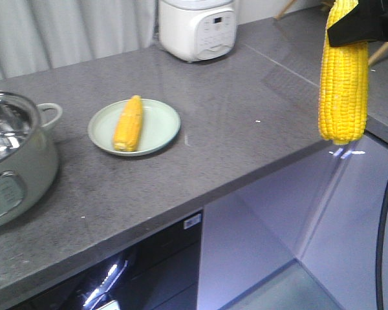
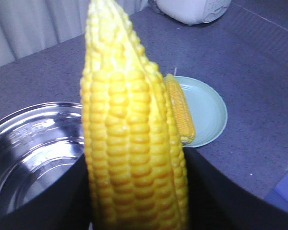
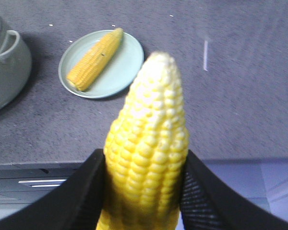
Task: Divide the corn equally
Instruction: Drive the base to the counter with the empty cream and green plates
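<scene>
Three cobs | surface (image 1: 246, 129) bears pot (image 1: 26, 174) and one plate (image 1: 163, 120) | plated cob (image 1: 128, 123) lies lengthwise, that share seemingly delivered | left claw (image 2: 137, 191) clamps left cob (image 2: 125, 120) by pot; right claw (image 3: 144, 191) clamps right cob (image 3: 151, 120) past surface edge, probably awaiting plates

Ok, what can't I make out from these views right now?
Pot inside: left cob blocks part in left wrist view; front view's edge cuts it.
Left gripper: outside front view.
Right gripper: cut by front view's top edge.
Right cob base: below right wrist view's edge.
</scene>
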Controlling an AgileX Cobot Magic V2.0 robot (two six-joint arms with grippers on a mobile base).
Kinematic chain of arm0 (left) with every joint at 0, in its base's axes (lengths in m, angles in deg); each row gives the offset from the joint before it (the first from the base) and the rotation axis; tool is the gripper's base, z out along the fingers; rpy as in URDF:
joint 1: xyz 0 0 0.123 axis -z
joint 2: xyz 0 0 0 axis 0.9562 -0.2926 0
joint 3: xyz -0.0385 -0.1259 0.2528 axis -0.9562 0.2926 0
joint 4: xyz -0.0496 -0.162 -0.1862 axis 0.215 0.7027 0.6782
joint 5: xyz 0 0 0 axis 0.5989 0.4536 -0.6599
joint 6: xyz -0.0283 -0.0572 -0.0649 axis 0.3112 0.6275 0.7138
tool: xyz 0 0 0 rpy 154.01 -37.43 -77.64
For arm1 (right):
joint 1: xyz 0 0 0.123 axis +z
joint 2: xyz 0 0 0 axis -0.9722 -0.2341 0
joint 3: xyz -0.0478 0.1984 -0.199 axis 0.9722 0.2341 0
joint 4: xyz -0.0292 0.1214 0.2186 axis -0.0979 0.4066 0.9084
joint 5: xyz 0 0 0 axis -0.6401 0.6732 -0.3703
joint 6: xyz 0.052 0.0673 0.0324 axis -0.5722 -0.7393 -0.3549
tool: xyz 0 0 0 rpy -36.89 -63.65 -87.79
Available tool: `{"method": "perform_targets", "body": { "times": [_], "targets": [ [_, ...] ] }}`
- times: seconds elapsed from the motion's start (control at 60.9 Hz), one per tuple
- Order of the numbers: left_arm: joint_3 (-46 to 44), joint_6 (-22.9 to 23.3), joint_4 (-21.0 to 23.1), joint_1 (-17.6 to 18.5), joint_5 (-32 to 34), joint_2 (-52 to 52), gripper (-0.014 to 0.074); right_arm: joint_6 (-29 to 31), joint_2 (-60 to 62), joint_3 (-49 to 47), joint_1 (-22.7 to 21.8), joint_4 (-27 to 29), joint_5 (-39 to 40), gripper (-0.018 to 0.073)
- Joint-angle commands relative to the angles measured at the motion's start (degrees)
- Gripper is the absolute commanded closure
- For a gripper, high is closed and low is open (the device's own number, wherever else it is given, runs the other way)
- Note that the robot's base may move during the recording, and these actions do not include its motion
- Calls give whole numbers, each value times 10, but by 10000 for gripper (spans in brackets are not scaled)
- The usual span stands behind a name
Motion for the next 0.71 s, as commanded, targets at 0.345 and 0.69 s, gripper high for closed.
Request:
{"method": "perform_targets", "body": {
  "times": [0.345,0.69],
  "targets": [
    [-11,5,4,-1,35,9,541,4,20,-14,-2,16,-1,373],
    [-11,5,4,-1,34,9,541,4,20,-14,-2,16,-1,373]
  ]
}}
